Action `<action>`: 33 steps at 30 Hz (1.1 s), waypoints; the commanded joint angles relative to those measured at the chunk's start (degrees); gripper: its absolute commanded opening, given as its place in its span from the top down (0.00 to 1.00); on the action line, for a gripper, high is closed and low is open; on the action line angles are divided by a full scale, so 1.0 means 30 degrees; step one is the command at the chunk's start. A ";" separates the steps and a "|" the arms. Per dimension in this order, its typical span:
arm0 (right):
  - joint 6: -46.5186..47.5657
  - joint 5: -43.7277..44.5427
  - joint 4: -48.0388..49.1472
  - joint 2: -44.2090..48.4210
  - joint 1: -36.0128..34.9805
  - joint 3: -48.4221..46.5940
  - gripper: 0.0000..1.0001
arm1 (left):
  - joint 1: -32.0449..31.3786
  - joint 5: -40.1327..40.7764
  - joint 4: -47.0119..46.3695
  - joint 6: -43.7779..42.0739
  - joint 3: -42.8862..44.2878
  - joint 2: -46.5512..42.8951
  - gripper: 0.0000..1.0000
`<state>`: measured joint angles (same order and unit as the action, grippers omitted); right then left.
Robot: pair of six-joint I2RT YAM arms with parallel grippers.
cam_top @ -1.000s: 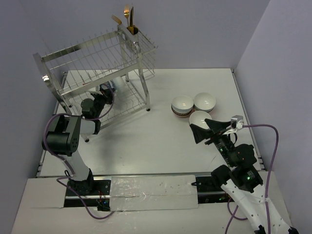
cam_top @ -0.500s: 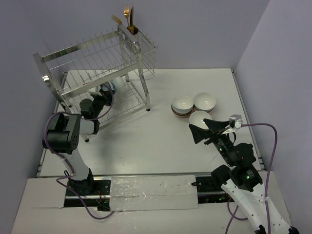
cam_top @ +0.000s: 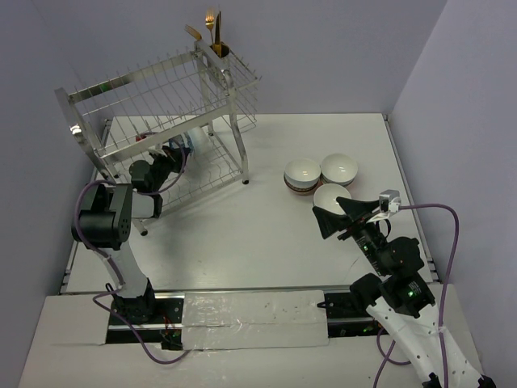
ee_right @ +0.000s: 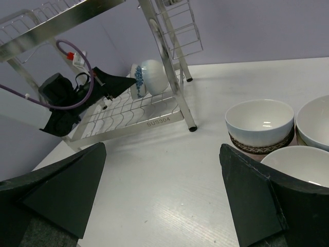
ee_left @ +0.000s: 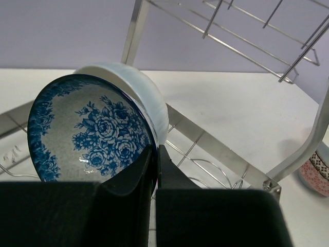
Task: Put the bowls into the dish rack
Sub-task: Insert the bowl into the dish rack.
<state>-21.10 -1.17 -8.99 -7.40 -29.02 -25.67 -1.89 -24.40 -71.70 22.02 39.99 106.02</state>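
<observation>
The dish rack (cam_top: pixel 230 81) stands at the back left. My left gripper (cam_top: pixel 167 153) reaches into its lower tier and is shut on the rim of a bowl with blue flowers inside (ee_left: pixel 87 128). That bowl stands on edge against a white bowl (ee_left: pixel 149 95) behind it. Both show in the right wrist view (ee_right: pixel 146 77). Several white bowls (cam_top: pixel 302 170) (cam_top: pixel 339 167) (cam_top: pixel 331 196) sit on the table at the right, some brown-patterned outside (ee_right: pixel 259 123). My right gripper (cam_top: pixel 333 218) is wide open and empty, hovering just in front of them (ee_right: pixel 162 154).
A cutlery cup with gold utensils (cam_top: pixel 216 44) sits on the rack's top far corner. The rack's leg and lower frame (ee_right: pixel 187 116) stand between the two arms. A pink-patterned bowl (ee_left: pixel 316 172) shows at the right edge of the left wrist view.
My left arm has shifted slightly left and deeper into the rack's lower tier with the bowl. The right arm has barely moved.
</observation>
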 commanded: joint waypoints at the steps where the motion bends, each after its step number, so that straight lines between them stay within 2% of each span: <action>1: 0.0325 -0.0226 0.0947 -0.0141 -0.0143 0.0207 0.01 | 0.0249 -0.0976 -0.3988 0.0919 0.0616 0.0197 1.00; 19: 0.0354 -0.0431 0.0888 -0.0346 -0.0143 0.0119 0.01 | 0.1158 -0.1796 -0.6362 0.3615 0.0616 0.1252 1.00; 31: 0.0326 -0.0430 0.0889 -0.0317 -0.0143 0.0178 0.01 | 0.1363 -0.1476 -0.5456 0.3997 0.0821 0.1370 1.00; 33: 0.0325 -0.0518 0.0889 -0.0376 -0.0143 0.0178 0.01 | 0.1450 -0.1300 -0.5367 0.4202 0.0734 0.1428 0.97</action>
<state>-20.91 -2.02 -8.58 -7.99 -29.02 -25.67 1.15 -27.81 -75.42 32.86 41.15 109.51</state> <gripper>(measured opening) 0.986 0.087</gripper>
